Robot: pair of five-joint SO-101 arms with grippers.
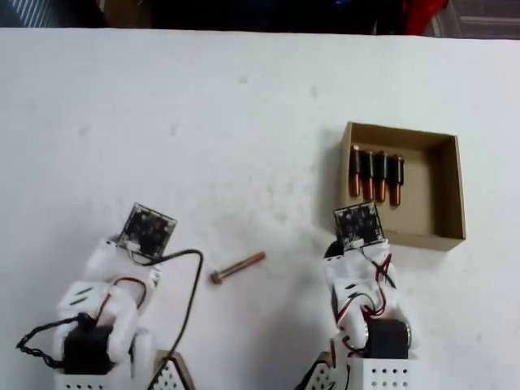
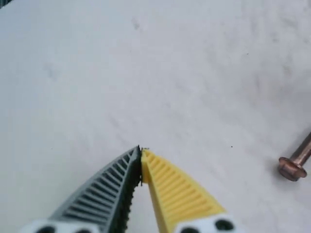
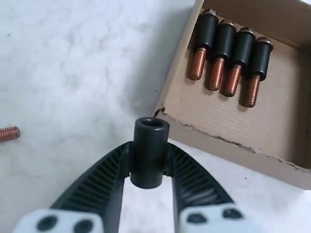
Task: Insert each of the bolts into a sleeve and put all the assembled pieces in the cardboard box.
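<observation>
Obstacles I log: loose bolt (image 1: 238, 267) on the table (image 1: 203, 122) between my arms; cardboard box (image 1: 453, 187), near wall just ahead of my right gripper (image 3: 148, 162) and its held sleeve (image 3: 150, 141); four assembled pieces (image 1: 375, 175) along the box's left side. Free: box floor right of them; table ahead of my left gripper (image 2: 141, 154).

The table (image 1: 244, 97) is topped with something white and matt, a bit mottled and grainy-looking, no shine at all. The loose bolt (image 1: 238, 267) is made of coppery metal with a dull gloss, rough along the threaded shank. The sleeve (image 3: 148, 167) clamped in the right gripper (image 3: 148, 150) looks like black plastic or rubber, can't be told which, smooth with a soft sheen at the rim. Ribbed matt plastic is used for the fingers: black on the right, grey and yellow on the left gripper (image 2: 141, 153). The cardboard box (image 1: 449, 187) is plain brown board, matt and fibrous, ragged along one torn edge. The same copper thread and black sleeving is seen on the four assembled pieces (image 1: 375, 175).
</observation>
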